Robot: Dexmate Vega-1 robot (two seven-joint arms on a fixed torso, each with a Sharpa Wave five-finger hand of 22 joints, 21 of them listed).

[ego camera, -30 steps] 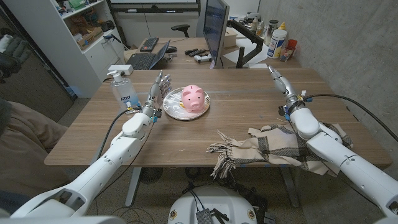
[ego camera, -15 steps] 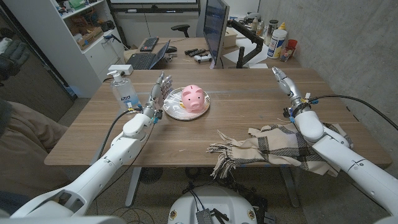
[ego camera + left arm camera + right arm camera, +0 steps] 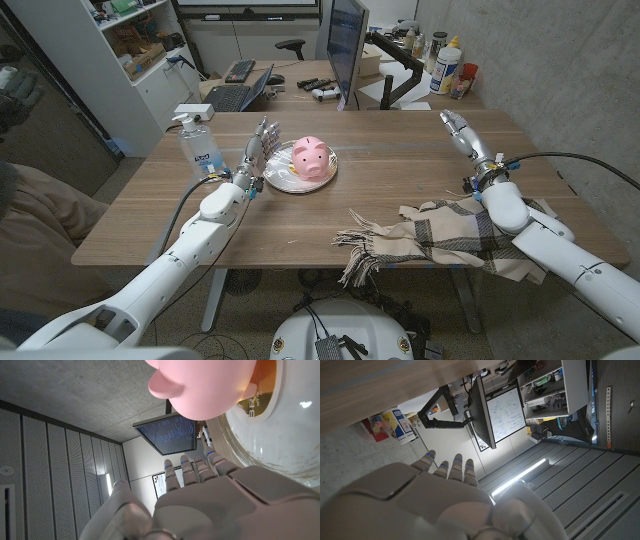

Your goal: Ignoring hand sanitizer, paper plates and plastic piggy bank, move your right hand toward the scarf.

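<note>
The beige and brown plaid scarf [image 3: 440, 238] with fringed ends lies crumpled on the table's near right part. My right hand [image 3: 462, 135] stands beyond it, raised above the table with fingers straight and apart, holding nothing; its forearm crosses over the scarf's right end. In the right wrist view the right hand [image 3: 445, 495] reaches toward a monitor and the ceiling. My left hand [image 3: 255, 148] stands upright with fingers spread, right beside the plate [image 3: 283, 175] that bears the pink piggy bank [image 3: 311, 157]. In the left wrist view my left hand [image 3: 200, 495] shows close to the piggy bank [image 3: 200, 385].
A hand sanitizer pump bottle [image 3: 199, 143] stands at the table's left, just left of my left hand. A monitor [image 3: 345, 45] and desk clutter stand behind the table's far edge. A concrete wall runs along the right. Bare wood [image 3: 400, 170] lies between the plate and my right hand.
My right hand and forearm have shifted rightward and a little toward the near side, along the scarf's right end. The left hand and the objects have stayed put.
</note>
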